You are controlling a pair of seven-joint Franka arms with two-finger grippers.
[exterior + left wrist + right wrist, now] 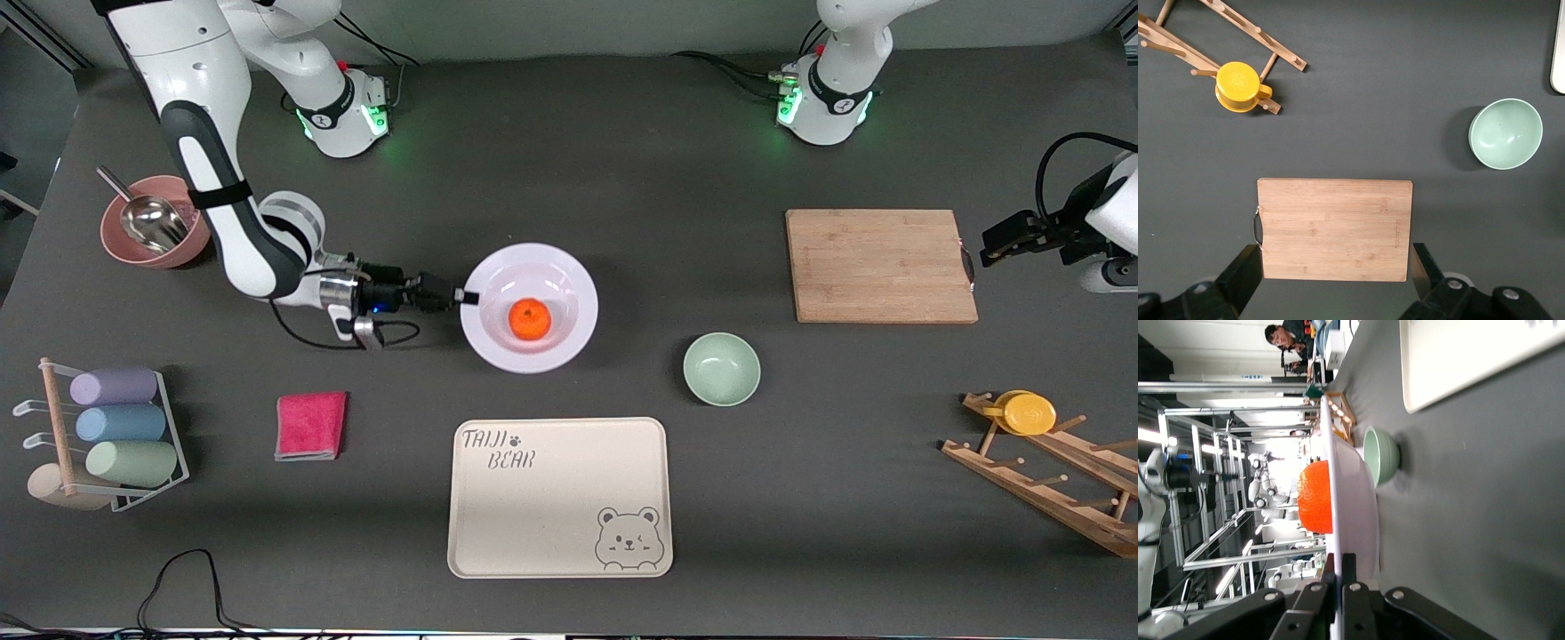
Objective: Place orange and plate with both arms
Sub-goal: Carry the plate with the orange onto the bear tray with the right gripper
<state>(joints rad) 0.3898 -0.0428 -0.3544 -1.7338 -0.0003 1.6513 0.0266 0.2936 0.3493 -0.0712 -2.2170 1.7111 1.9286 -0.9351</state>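
Observation:
The pale plate [569, 267] is at the middle of the table with the orange [529, 319] in its shallow centre. My right gripper [468, 298] reaches in level from the right arm's end and is shut on the plate's rim. In the right wrist view, its fingers [1350, 568] pinch the thin rim of the plate [1361, 507] edge-on, with the orange [1315, 497] just past them. My left gripper [987, 253] hangs open and holds nothing, over the handle end of the wooden cutting board [880, 265]. The left wrist view looks straight down on that board [1335, 230].
A mint-green bowl [721, 368] stands beside the plate, nearer the front camera. The cream bear tray [558, 498] lies nearer still. A pink cloth [311, 425], a cup rack [107, 436] and a pink bowl with a scoop [151, 222] are at the right arm's end. A wooden rack holds a yellow cup [1027, 412].

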